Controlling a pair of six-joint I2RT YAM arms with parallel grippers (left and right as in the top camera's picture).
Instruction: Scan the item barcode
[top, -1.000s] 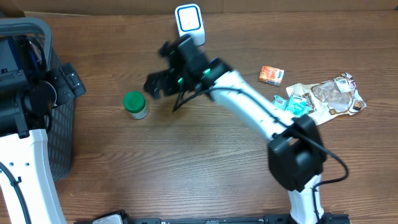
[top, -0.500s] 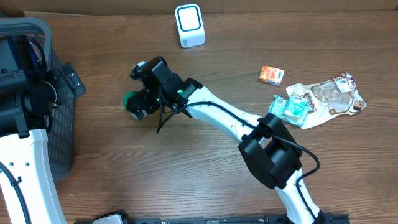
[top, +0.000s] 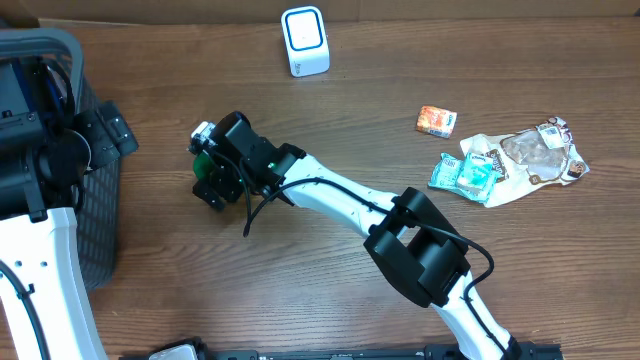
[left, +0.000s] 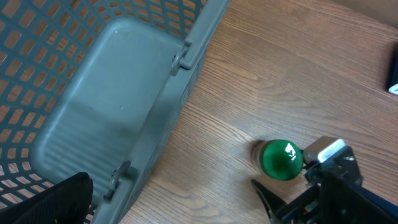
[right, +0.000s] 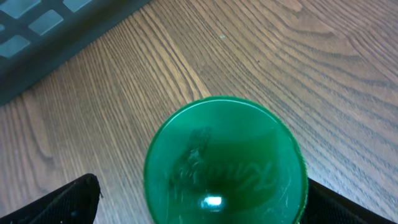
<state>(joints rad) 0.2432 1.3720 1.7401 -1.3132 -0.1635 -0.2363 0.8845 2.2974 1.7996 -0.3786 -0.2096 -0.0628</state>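
Note:
A small jar with a green lid (top: 204, 161) stands upright on the wooden table, left of centre. My right gripper (top: 211, 168) hangs directly over it, open, one finger on each side of the lid. In the right wrist view the green lid (right: 225, 158) fills the middle, with the dark fingertips (right: 74, 200) at both lower corners, the left one apart from it and the right one meeting its edge. The left wrist view shows the jar (left: 281, 160) from above, at a slant. My left gripper (top: 106, 131) hovers open by the basket, holding nothing. The white, blue-faced scanner (top: 304, 40) stands at the back edge. No barcode shows.
A grey mesh basket (top: 62, 52) fills the left side, and its wall (left: 112, 93) is close under my left wrist. On the right lie a small orange box (top: 436, 121), teal packets (top: 466, 172) and a clear snack bag (top: 532, 153).
My right arm swung from in front of the scanner to the left and forward, and its open jaws now straddle the green-lidded jar. The jar and my left arm stayed put.

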